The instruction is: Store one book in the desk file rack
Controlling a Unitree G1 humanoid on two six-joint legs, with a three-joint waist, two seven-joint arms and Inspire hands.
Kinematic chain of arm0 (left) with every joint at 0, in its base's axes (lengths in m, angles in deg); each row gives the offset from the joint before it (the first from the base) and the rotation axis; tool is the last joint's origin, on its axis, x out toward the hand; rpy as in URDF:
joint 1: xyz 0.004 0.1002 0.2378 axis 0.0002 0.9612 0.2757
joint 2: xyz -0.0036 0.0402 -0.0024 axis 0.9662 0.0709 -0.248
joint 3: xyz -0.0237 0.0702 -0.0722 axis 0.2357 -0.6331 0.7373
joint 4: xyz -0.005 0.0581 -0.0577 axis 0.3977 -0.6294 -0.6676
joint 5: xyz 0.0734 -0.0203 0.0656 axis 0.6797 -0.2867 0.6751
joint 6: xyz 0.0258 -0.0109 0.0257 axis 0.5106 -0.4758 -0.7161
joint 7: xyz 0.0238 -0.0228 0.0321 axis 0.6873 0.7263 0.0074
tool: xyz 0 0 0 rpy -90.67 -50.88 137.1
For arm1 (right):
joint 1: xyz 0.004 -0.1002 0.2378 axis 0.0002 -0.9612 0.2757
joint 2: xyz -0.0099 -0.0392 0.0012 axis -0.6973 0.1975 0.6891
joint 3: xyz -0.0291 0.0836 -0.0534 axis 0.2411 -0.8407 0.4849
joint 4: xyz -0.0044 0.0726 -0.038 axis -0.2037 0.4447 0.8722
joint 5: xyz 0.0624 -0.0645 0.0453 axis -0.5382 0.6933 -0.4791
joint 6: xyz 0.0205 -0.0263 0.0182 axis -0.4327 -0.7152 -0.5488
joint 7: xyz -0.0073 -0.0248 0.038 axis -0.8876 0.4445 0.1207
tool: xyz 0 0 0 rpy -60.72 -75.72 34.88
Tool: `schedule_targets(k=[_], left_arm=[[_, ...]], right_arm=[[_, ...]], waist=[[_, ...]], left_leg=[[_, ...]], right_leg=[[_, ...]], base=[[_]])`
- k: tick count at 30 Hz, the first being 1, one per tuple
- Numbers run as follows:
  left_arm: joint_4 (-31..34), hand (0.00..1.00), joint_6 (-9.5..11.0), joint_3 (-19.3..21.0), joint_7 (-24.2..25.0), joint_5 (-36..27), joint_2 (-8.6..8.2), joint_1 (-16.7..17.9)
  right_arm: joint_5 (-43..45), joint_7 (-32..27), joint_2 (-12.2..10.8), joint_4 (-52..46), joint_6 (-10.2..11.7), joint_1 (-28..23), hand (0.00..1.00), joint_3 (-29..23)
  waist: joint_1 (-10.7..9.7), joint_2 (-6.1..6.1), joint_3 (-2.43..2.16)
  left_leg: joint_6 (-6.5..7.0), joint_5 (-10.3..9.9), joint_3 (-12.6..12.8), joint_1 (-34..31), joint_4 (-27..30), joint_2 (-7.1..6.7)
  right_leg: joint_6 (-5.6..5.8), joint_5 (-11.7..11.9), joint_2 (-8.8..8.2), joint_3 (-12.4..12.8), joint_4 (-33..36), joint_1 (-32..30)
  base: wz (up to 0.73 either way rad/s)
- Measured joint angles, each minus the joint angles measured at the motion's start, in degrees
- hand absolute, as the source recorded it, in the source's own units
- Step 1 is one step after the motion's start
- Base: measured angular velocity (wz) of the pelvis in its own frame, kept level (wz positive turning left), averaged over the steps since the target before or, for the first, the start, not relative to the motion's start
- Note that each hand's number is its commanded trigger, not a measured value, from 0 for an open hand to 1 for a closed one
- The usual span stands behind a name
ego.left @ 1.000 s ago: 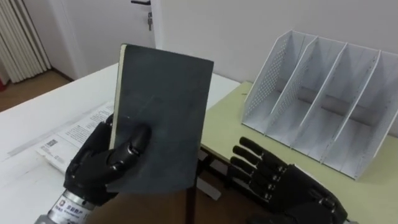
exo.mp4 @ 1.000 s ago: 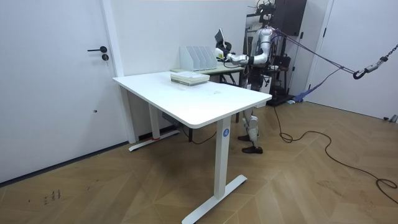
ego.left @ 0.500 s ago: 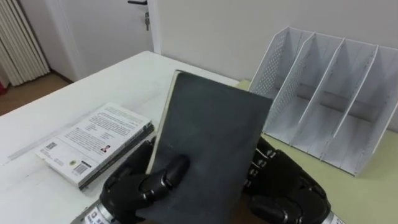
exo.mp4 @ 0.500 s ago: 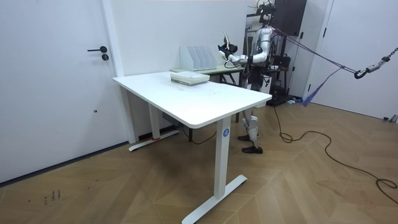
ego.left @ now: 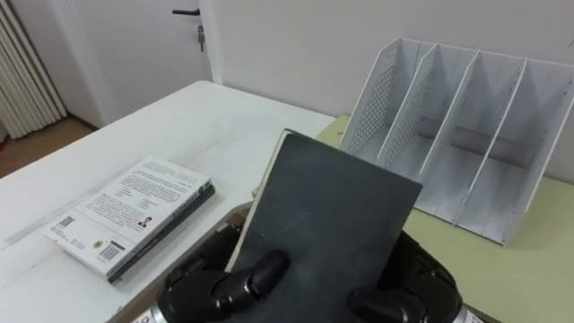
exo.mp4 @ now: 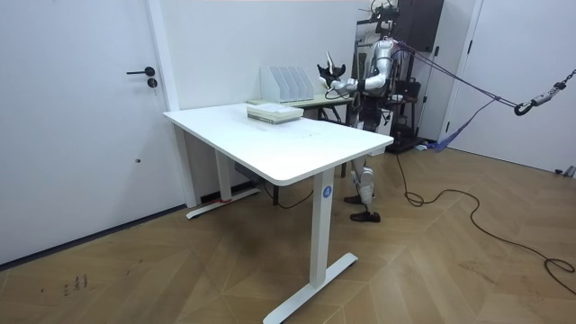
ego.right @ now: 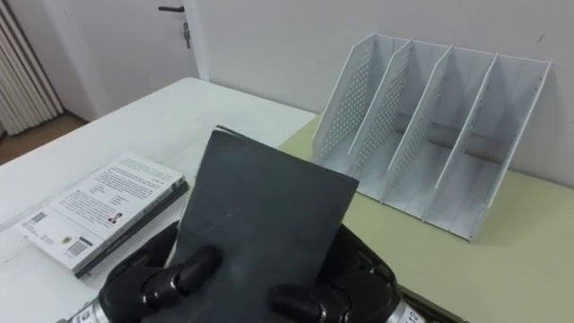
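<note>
White wall [exo.mp4: 207, 45] behind, white door [exo.mp4: 81, 135] w/ black handle [exo.mp4: 139, 72], herringbone wood floor [exo.mp4: 450, 270], lg white desk [exo.mp4: 270, 135] on white legs, pale green desk [ego.right: 520, 269] just beside it, dark cabinet [exo.mp4: 418, 27] at back, even indoor light

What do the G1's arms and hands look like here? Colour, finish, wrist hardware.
The left hand and the right hand are both glossy black, with segmented fingers and rounded tips. Each wrist ends in a silver metal cuff, and the left cuff seems to carry a small printed label. In the room view the arms look light silver-grey.
</note>
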Motion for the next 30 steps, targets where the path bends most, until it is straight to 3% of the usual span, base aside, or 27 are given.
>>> schedule_targets(k=[5, 9, 17, 25, 28, 29, 30], left_arm=[[-0.01, 1.00, -0.76, -0.02, 2.08, -0.01, 0.51, 0.00], [0.48, 1.00, -1.82, -0.44, 4.40, 0.90, 2.27, 0.00], [0.50, 1.00, -2.38, -0.46, 4.34, 3.48, 6.31, -0.05], [0.69, 1.00, -2.58, -0.44, 4.68, 4.86, 6.71, -0.32], [0.69, 0.80, -2.58, -0.45, 5.31, 5.14, 7.05, -0.98], [0.69, 0.55, -2.58, -0.45, 5.53, 5.16, 7.07, -1.04], [0.69, 0.55, -2.58, -0.45, 5.89, 5.25, 7.10, -1.12]], right_arm=[[0.04, -2.34, 0.21, 0.02, 0.02, -0.04, 1.00, -0.02], [2.07, -3.14, 0.50, 0.01, 0.33, -0.09, 1.00, -0.88], [4.02, -2.81, 3.22, 0.09, 0.12, -0.89, 1.00, -0.21], [5.83, -0.93, 4.58, 0.14, 0.10, -0.76, 1.00, -0.34], [5.70, 0.75, 4.57, 0.23, 0.03, -0.80, 1.00, -0.34], [5.68, 1.07, 4.57, 0.23, 0.03, -0.80, 1.00, -0.34], [5.66, 1.56, 4.57, 0.23, 0.03, -0.80, 1.00, -0.30]], waist=[[0.07, 0.19, -0.11], [0.17, 0.24, -0.41], [0.17, -0.17, -0.34], [0.36, -1.40, -0.33], [0.43, -1.78, -0.32], [0.44, -1.78, -0.32], [0.42, -1.77, -0.31]], left_leg=[[0.00, 0.00, 0.28, 0.52, 0.09, -0.02], [-0.03, -0.19, 1.43, -0.16, 0.09, 0.17], [-0.15, -0.25, 1.78, -0.40, 0.17, 0.46], [-0.36, -0.33, 1.77, -0.87, 0.83, 0.75], [-0.38, -0.35, 1.77, -1.10, 1.14, 0.75], [-0.38, -0.35, 1.77, -1.11, 1.14, 0.75], [-0.38, -0.35, 1.77, -1.11, 1.13, 0.75]], right_leg=[[0.01, 0.00, -0.09, 0.17, 0.16, 0.12], [0.00, -0.10, -0.07, 0.12, 0.47, -0.92], [-0.30, -0.27, 0.26, 0.58, 1.05, -1.75], [-0.54, -0.20, 0.52, 0.75, 0.85, -1.64], [-0.54, -0.19, 0.50, 0.75, 0.71, -1.63], [-0.54, -0.19, 0.49, 0.75, 0.66, -1.62], [-0.54, -0.19, 0.49, 0.75, 0.56, -1.61]], base=[[-0.04], [0.00], [-0.03], [-0.01], [0.00], [0.00], [0.00]])
